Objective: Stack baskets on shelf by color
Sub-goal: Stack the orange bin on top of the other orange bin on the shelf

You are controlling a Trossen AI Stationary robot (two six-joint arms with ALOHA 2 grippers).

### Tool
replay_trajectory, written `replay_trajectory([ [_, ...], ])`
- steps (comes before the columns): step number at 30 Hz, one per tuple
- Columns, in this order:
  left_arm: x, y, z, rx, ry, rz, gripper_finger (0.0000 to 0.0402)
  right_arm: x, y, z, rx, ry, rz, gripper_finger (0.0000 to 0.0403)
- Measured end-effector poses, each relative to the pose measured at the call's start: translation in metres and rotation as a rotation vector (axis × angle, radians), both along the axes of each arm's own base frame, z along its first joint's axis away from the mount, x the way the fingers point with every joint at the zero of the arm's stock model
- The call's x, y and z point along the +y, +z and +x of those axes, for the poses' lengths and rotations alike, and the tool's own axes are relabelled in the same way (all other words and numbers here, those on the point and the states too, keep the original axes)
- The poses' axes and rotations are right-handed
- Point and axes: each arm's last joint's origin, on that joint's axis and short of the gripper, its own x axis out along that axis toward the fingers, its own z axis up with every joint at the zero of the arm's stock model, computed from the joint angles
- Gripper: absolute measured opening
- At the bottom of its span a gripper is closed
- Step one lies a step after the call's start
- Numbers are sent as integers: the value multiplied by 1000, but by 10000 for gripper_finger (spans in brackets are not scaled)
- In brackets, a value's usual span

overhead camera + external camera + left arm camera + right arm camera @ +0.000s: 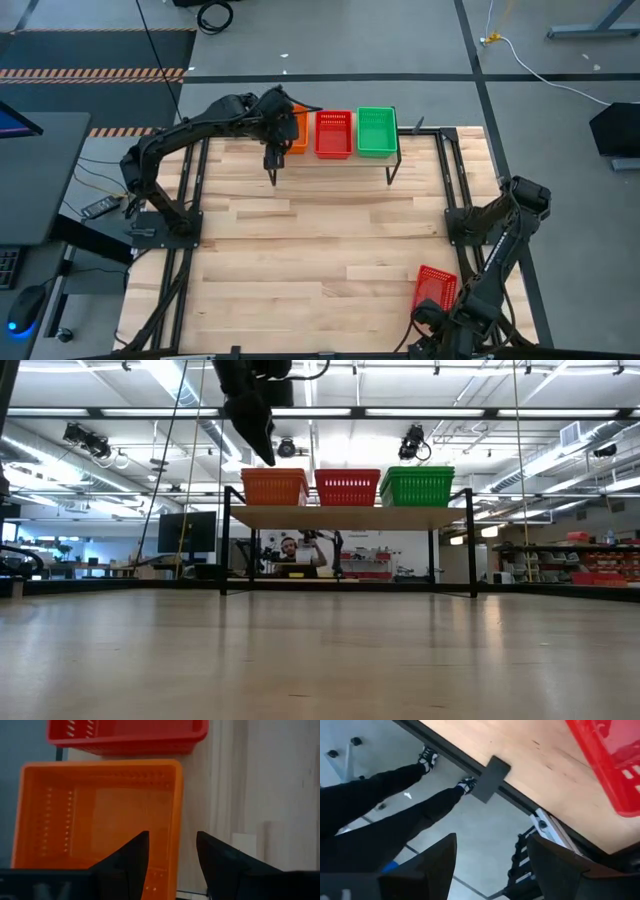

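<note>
On the shelf (350, 517) at the table's far side stand an orange basket (297, 135), a red basket (333, 134) and a green basket (376, 132) in a row. My left gripper (172, 855) hangs open just above the orange basket (100, 820), its fingers on either side of the basket's front wall. Another red basket (436, 287) rests on the tabletop near the right front corner. My right gripper (492, 855) is open beside it, over the table's near edge, with nothing between its fingers.
A person's dark-trousered legs (380, 815) stand on the floor just beyond the table's near edge. Black frame rails (455, 170) run along the table's sides. The wide plank tabletop (320, 250) stretches between the shelf and the near red basket.
</note>
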Motion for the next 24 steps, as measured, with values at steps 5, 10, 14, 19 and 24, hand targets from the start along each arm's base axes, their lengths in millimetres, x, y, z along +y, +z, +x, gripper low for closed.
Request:
replay_trajectory([
  [5, -1, -4, 2, -2, 8, -11, 172, -3, -3, -8, 44, 35, -61, 246],
  [10, -1, -4, 2, -11, 12, -20, 172, -9, -5, -11, 66, 52, -126, 246],
  [14, -2, -4, 1, 1, 6, -36, 172, -12, -6, -11, 50, 46, -167, 246],
  [19, -3, -4, 1, -10, -4, -54, 172, -12, -6, -9, 23, 32, -178, 246],
  [24, -6, -6, -1, 0, -22, -113, 172, -13, -6, -10, 26, 33, -185, 246],
])
